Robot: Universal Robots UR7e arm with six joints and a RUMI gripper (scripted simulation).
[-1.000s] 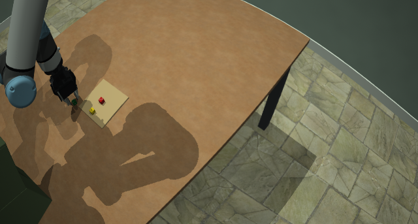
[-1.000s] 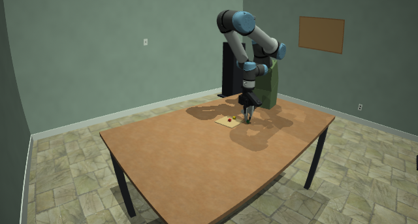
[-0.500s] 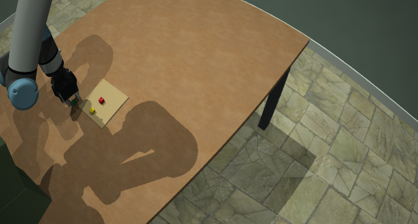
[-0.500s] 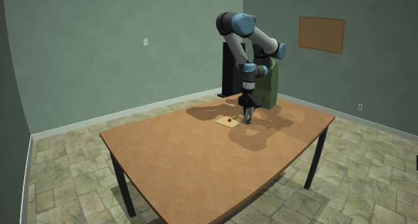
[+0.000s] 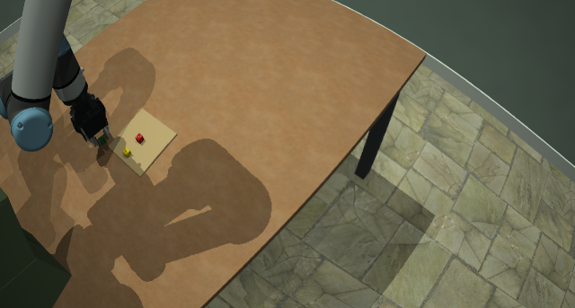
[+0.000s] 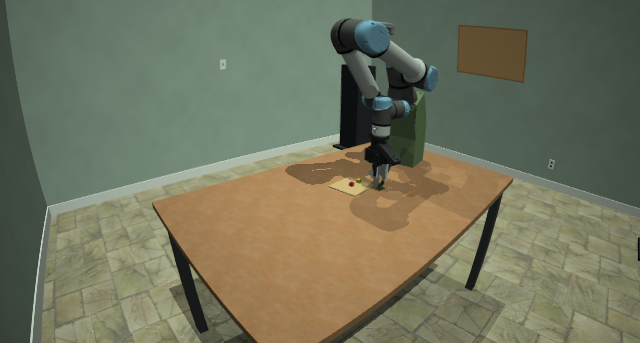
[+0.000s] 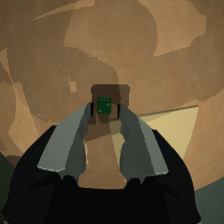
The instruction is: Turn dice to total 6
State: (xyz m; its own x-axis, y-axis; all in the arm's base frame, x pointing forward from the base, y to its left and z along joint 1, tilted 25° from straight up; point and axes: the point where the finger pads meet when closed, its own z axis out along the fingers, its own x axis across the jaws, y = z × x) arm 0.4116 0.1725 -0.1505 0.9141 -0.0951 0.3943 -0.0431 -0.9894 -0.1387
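The tan mat [image 5: 157,135] [image 6: 341,186] [image 7: 175,127] lies on the table. The red die [image 5: 139,138] [image 6: 351,184] is on it near the middle, and the yellow die [image 5: 127,153] [image 6: 358,180] is on it near one edge. Their top numbers are too small to read. The green die [image 5: 102,140] [image 6: 380,187] [image 7: 104,104] is off the mat, just beside its edge. My gripper [image 5: 101,141] [image 6: 379,184] [image 7: 105,104] points down over the green die, its fingers partly apart. In the wrist view a gap shows on each side of the die. Its pale pips are hard to count.
The table [image 5: 252,83] [image 6: 260,233] carries wide arm shadows around the mat. The green robot pedestal [image 5: 31,263] [image 6: 410,138] stands at the table's end near the arm. The mat's nearest edge is close beside one finger.
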